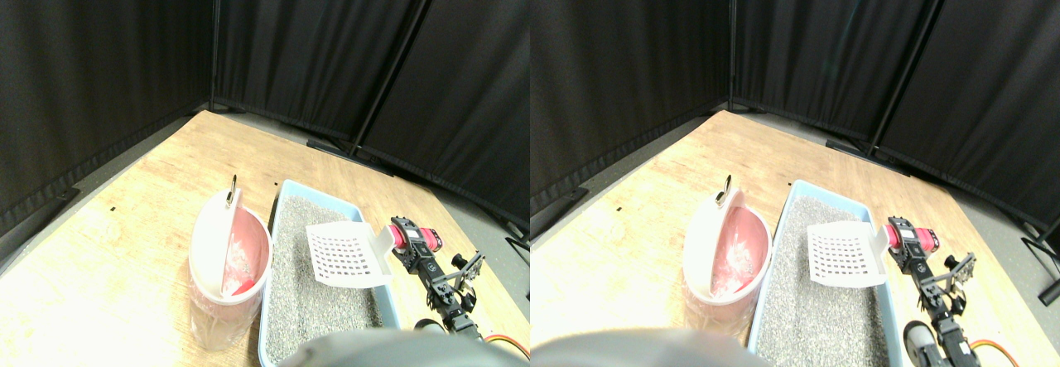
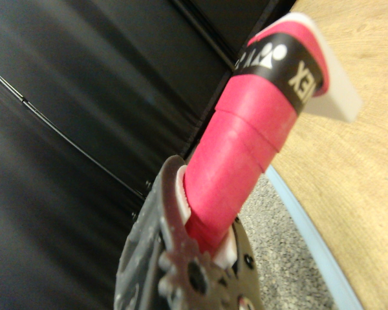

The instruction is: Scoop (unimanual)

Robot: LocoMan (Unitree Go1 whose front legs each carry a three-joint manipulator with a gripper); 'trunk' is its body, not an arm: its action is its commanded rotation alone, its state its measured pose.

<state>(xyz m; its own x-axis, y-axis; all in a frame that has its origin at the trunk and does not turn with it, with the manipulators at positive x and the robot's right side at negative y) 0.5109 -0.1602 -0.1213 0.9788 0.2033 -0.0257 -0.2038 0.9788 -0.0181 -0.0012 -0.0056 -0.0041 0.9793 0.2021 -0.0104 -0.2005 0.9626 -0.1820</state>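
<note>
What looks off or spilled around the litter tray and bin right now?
Nothing stands out. The white slotted scoop hangs level over the grey litter in the blue tray, its pink wrapped handle clamped in the right gripper. The lined pink bin stands upright beside the tray. No litter shows on the wooden floor.

Wrist camera. A thick pink-wrapped handle (image 2: 246, 142) with a black lettered band rises from the dark jaw frame (image 2: 181, 258), which grips its base. Beside the handle: grey litter (image 2: 284, 245), pale blue tray rim (image 2: 310, 239), wooden floor (image 2: 355, 181), black curtain (image 2: 84, 129).
</note>
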